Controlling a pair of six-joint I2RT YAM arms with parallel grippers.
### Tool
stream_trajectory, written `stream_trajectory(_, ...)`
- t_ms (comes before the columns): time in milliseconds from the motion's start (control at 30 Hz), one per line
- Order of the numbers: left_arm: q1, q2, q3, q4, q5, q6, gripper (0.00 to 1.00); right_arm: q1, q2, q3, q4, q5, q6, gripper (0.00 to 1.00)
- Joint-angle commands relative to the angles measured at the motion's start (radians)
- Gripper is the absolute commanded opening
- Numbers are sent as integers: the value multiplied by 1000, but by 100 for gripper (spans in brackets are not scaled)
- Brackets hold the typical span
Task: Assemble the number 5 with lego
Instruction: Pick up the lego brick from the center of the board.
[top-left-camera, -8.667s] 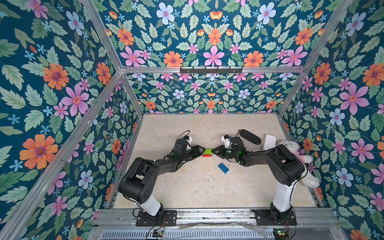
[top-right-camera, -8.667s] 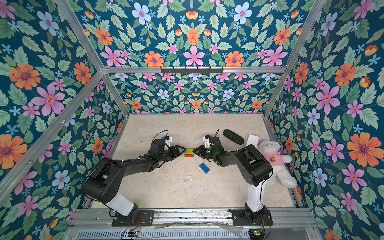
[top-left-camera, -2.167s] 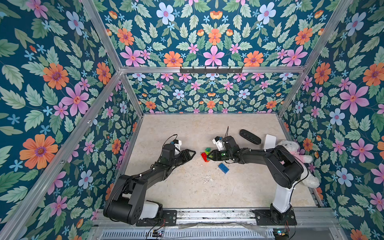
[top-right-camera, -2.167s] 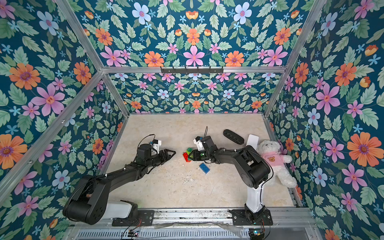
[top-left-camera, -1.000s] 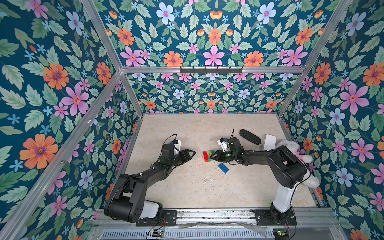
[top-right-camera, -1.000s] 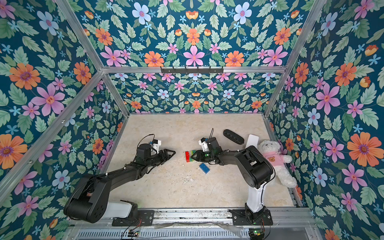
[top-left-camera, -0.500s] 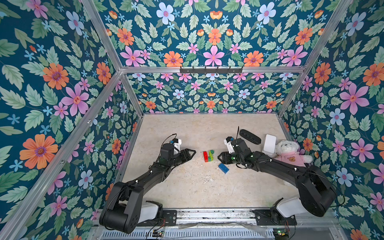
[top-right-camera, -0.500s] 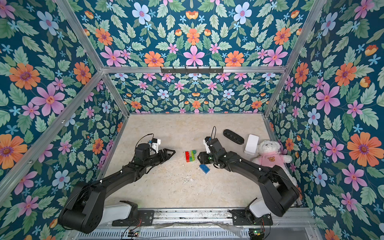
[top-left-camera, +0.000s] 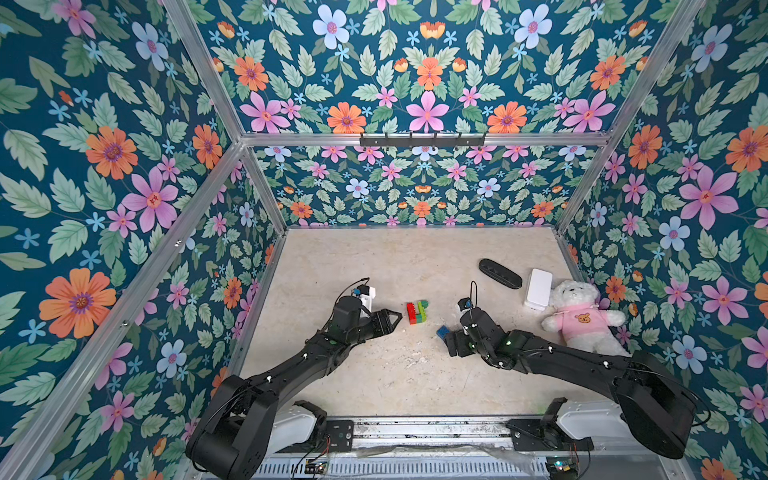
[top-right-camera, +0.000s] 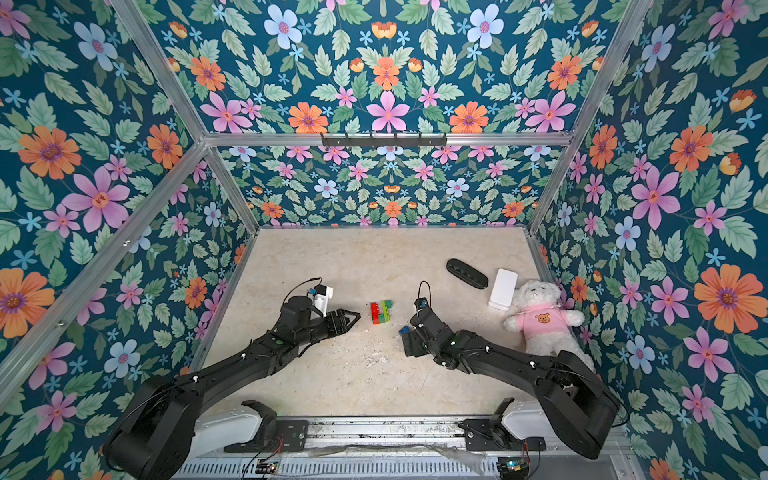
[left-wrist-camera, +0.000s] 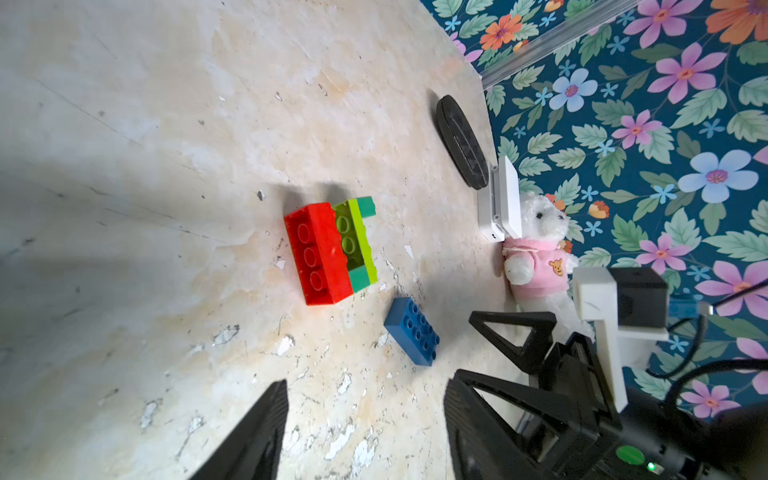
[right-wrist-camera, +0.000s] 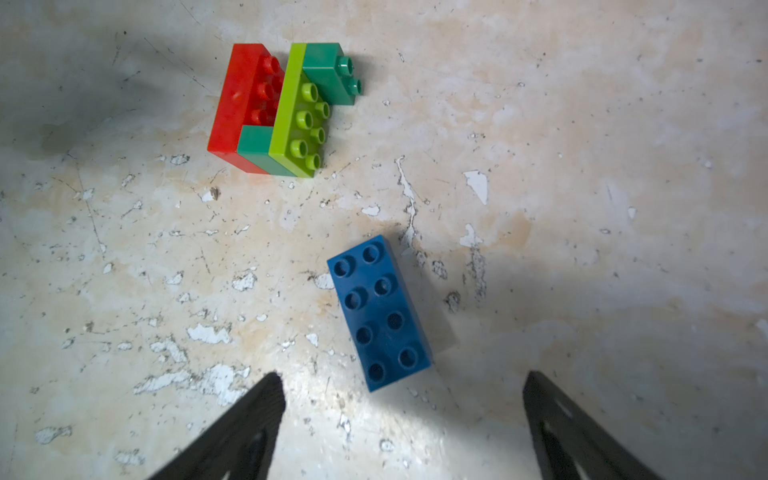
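Note:
A joined lego block (top-left-camera: 417, 311) of red, dark green and lime-green bricks lies on its side mid-table, also in the right wrist view (right-wrist-camera: 282, 112) and the left wrist view (left-wrist-camera: 330, 249). Nothing touches it. A blue brick (top-left-camera: 443, 331) lies loose to its right, studs up (right-wrist-camera: 380, 313), apart from the block. My right gripper (right-wrist-camera: 401, 386) hovers just short of the blue brick, open wide and empty. To the left of the block my left gripper (top-left-camera: 392, 322) is open and empty (left-wrist-camera: 365, 399).
At the back right lie a black oblong case (top-left-camera: 500, 273), a white box (top-left-camera: 538, 289) and a white teddy bear in a pink shirt (top-left-camera: 582, 318). Flowered walls close in the table on three sides.
My right gripper let go of the joined block, drew back to the right over the blue brick and opened wide. The block now lies free. The left arm has also drawn back from the block.

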Motion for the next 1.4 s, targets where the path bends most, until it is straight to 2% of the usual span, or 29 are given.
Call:
stream_trajectory(0,-22,6,-10,21,-46,-10,63,1,30,16,31,43,-16,99)
stream_trajectory(100,-28,11,-21,38,-52,-20,63,-2,25,15,80,40,-11,97)
stream_trajectory(233,-32,4,-30,39,-61,-22,63,-2,81,80,41,6,-77,69)
stream_trajectory(267,-33,3,-32,36,-63,-22,63,-2,108,102,15,-3,-89,68)
stream_trajectory(367,-32,-5,-36,28,-70,-20,63,2,177,138,-23,0,-114,71)
stream_trajectory(567,-33,-5,-42,28,-75,-21,63,4,224,160,-22,17,-142,80)
stream_trajectory(700,-33,-4,-39,25,-73,-17,63,6,257,169,-29,-2,-152,78)
stream_trajectory(800,-33,-3,-35,23,-73,-16,63,7,280,168,-29,-17,-151,73)
stream_trajectory(1033,-32,12,-34,31,-69,-15,63,12,269,153,-28,6,-139,73)
stream_trajectory(1267,-33,29,-39,58,-59,-29,63,12,354,223,-44,8,-155,59)
stream_trajectory(1367,-33,12,-44,49,-62,-27,63,12,381,240,-55,4,-157,47)
